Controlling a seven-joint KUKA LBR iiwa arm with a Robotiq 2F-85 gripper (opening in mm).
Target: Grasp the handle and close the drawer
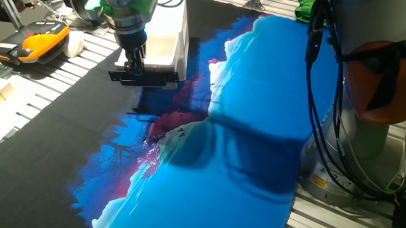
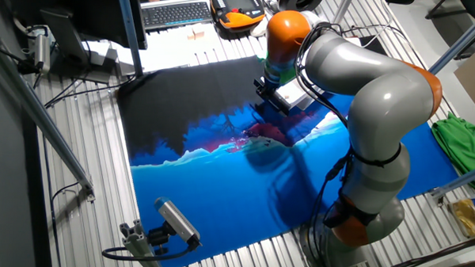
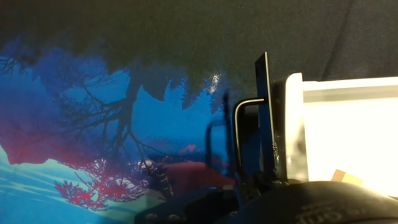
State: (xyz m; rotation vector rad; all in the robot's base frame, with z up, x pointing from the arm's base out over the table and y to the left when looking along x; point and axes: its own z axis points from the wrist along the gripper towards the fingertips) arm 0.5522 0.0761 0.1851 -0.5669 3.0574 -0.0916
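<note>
The white drawer [image 1: 162, 50] stands pulled out of its white cabinet [image 1: 172, 15] at the back of the table. Its black front edge carries the handle [image 1: 143, 77], a short black bar. My gripper [image 1: 135, 65] reaches down from above, its fingers close together on the handle. In the hand view the thin handle bar [image 3: 238, 134] runs in front of the black front edge [image 3: 265, 118] and down into my gripper [image 3: 249, 190]. The lit drawer [image 3: 348, 124] lies to the right, with a small tan block [image 3: 346, 177] in it. In the other fixed view my gripper [image 2: 265, 88] is at the drawer [image 2: 293, 94].
A blue, black and red printed cloth [image 1: 243, 129] covers the table. An orange-black device [image 1: 42, 41] and a small white box [image 1: 73, 45] lie at the back left. The arm's base [image 1: 372, 127] with cables stands on the right. A keyboard [image 2: 174, 12] lies beyond the cloth.
</note>
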